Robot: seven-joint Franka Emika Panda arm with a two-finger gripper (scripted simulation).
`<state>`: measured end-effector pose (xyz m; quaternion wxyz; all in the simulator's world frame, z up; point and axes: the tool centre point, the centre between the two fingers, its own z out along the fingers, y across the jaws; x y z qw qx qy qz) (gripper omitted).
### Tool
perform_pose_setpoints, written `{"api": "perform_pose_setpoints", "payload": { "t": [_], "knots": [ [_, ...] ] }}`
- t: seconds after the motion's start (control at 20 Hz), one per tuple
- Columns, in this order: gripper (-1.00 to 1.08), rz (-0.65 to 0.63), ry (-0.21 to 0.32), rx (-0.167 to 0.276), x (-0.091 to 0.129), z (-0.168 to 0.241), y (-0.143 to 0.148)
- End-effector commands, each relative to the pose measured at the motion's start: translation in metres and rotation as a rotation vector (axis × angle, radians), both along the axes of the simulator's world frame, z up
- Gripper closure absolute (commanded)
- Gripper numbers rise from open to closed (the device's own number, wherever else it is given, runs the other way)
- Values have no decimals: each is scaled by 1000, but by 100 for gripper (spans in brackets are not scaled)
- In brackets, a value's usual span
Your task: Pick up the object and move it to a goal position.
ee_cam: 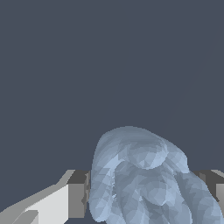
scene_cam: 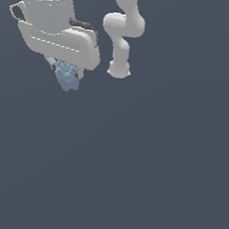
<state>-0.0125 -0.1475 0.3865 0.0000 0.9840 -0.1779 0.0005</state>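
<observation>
Your pincer (scene_cam: 66, 74) is pinching the object (scene_cam: 67, 76) between both fingers (ee_cam: 76, 194), w/ the blob hanging below the hand, prob. so it can travel to the goal, which isn't visible.

Plain dark slate-blue backdrop (scene_cam: 154, 181) filling both views, flat and featureless, even soft lighting, no visible seams

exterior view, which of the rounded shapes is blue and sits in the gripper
The bumpy pale blue blob between the gripper fingers; the other rounded shape, the arm's base, is smooth white.
</observation>
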Motion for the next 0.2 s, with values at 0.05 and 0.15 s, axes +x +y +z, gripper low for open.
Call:
{"api": "perform_pose_setpoints", "payload": {
  "t": [0.05, 0.15],
  "knots": [
    [108, 0, 1, 0, 1, 2, 0],
    [108, 0, 1, 0, 1, 1, 0]
  ]
}}
